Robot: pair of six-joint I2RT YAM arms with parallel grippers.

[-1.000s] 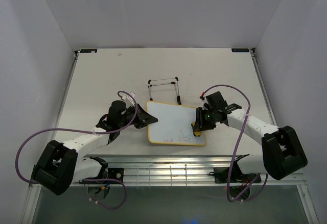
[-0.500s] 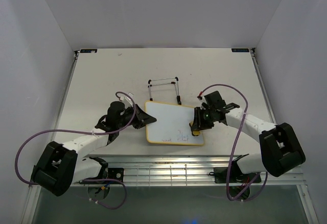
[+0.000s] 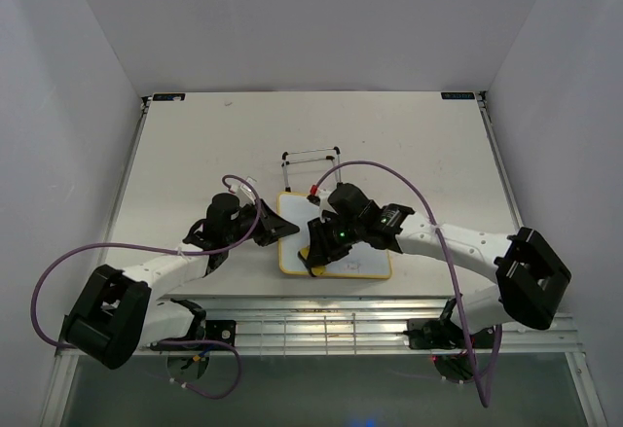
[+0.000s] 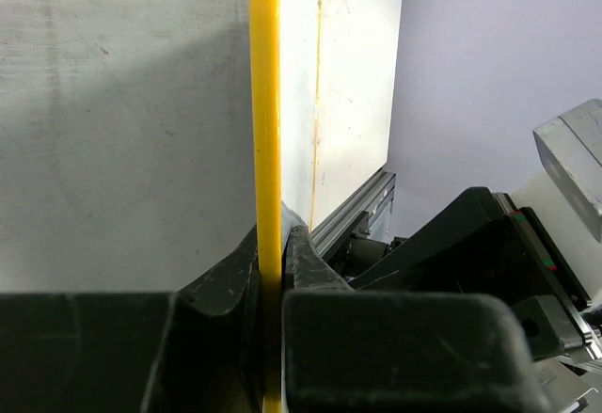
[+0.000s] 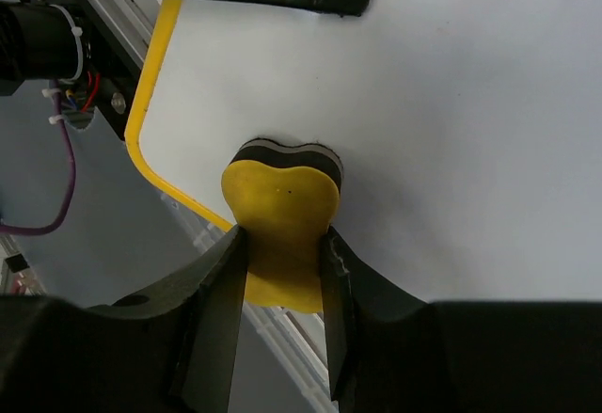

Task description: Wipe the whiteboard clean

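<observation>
The right gripper (image 3: 317, 250), clamping the yellow eraser (image 5: 280, 208), had swept leftward across the whiteboard (image 3: 365, 264) to its near-left corner, arm outstretched. The left gripper (image 3: 276, 229) stayed pinched on the board's left frame, the board tilted up off the table (image 3: 195, 155).

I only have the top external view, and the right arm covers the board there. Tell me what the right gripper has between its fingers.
Observer: In the right wrist view, the right gripper is shut on a yellow eraser with a black layer on its far side, toward the whiteboard.
Operator: Report where on the board it sits.
Observer: Close to a rounded corner of the yellow frame. The black layer appears to be against the white surface.
Operator: Now check the left side's grip.
Observer: The left wrist view shows the left gripper shut on the board's yellow edge, one finger on each face.
</observation>
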